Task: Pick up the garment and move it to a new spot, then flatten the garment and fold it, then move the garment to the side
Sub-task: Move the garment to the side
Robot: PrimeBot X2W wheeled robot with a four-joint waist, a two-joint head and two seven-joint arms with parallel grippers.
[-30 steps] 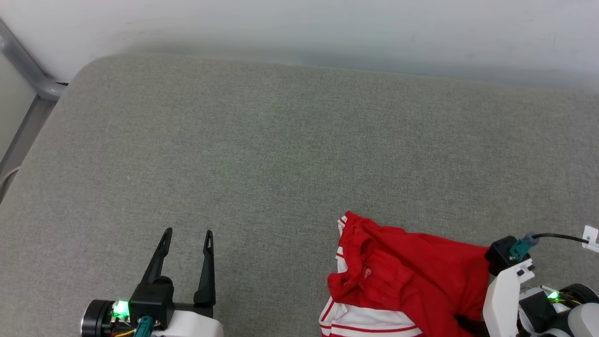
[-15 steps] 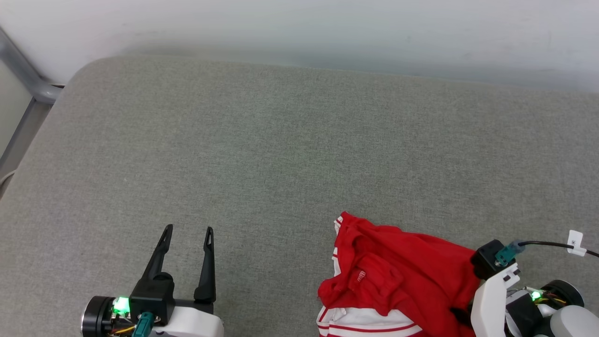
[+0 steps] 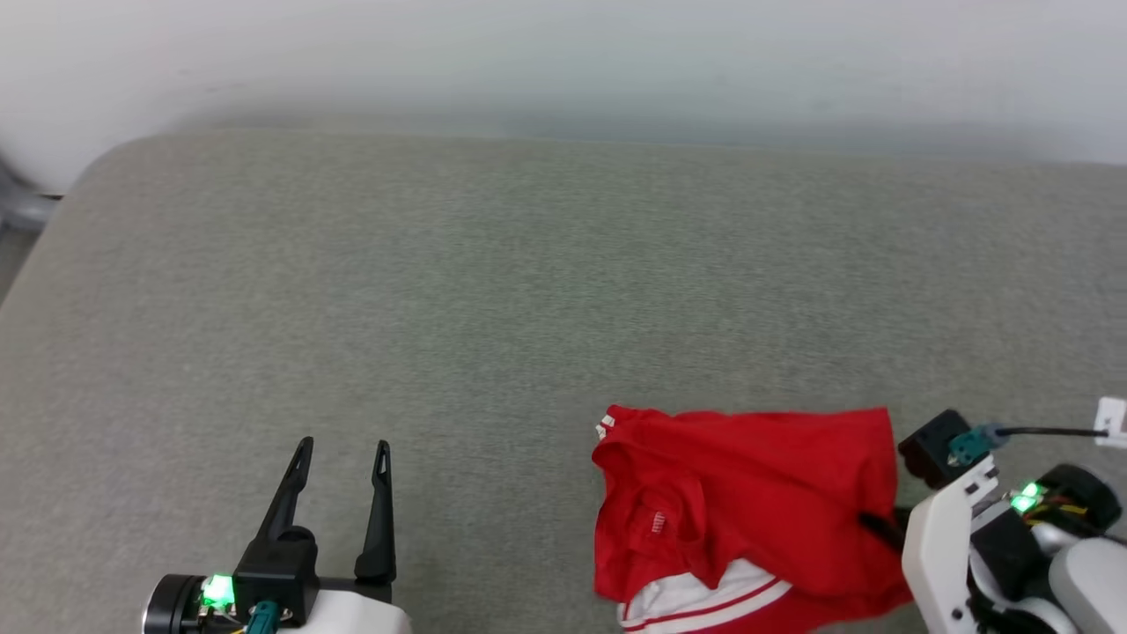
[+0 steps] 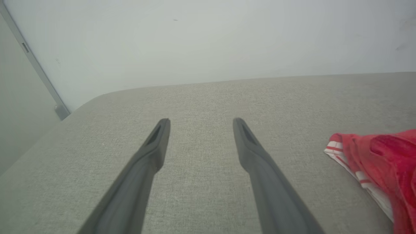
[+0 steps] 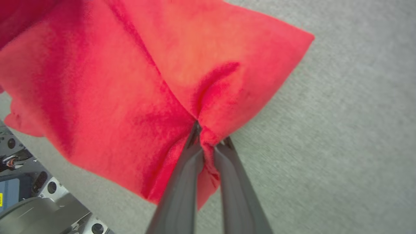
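Observation:
The garment [image 3: 748, 502] is a crumpled red shirt with a white, red-striped sleeve showing at its lower edge, lying at the lower right of the grey cushion [image 3: 528, 291]. My right gripper [image 3: 876, 526] is shut on its right-hand edge; in the right wrist view the red cloth [image 5: 136, 81] bunches into a pinched fold between the two dark fingers [image 5: 182, 182] and lifts off the cushion. My left gripper [image 3: 339, 453] stands open at the lower left, well apart from the shirt. The left wrist view shows its spread fingers [image 4: 146, 162] over bare cushion, with the garment [image 4: 373, 156] off to the right.
A pale wall [image 3: 563, 62] runs behind the cushion's far edge. A grey metal rail [image 3: 18, 207] shows at the far left. Part of my own base [image 5: 39, 208] appears under the lifted cloth in the right wrist view.
My right gripper has closed on the garment's edge and pulled it up, spreading the red cloth wider. The head camera has shifted, moving the whole picture. The left gripper stays open.

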